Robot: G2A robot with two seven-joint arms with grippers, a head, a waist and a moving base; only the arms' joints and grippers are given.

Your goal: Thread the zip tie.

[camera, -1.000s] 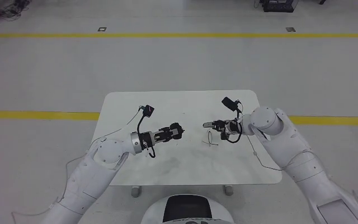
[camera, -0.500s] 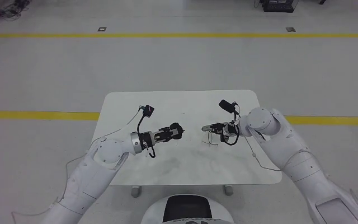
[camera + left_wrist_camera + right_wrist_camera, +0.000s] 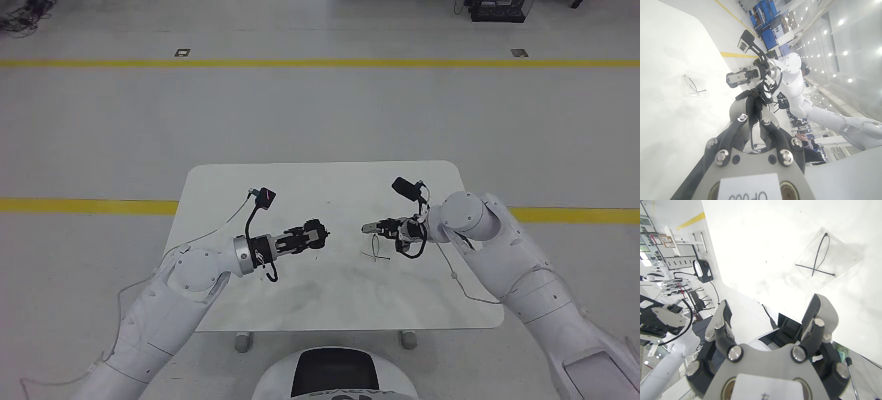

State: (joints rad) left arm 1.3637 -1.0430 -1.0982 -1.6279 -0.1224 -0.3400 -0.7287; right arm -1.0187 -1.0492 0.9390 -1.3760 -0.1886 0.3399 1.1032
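Since a second ago the right gripper [image 3: 370, 228] edges toward 9 o'clock in the top view, nearer the left gripper [image 3: 318, 235], which keeps its place. The right gripper's fingers stand wide apart above the white table [image 3: 300, 190]. Just beside it, at its 6 o'clock, a clear tray [image 3: 846, 256] lies flat on the table. Inside it a looped zip tie [image 3: 826, 234] and a straight zip tie [image 3: 821, 272] lie crossed. The left gripper's fingers are drawn together, with dark material [image 3: 751, 94] at their tips; what it is I cannot tell.
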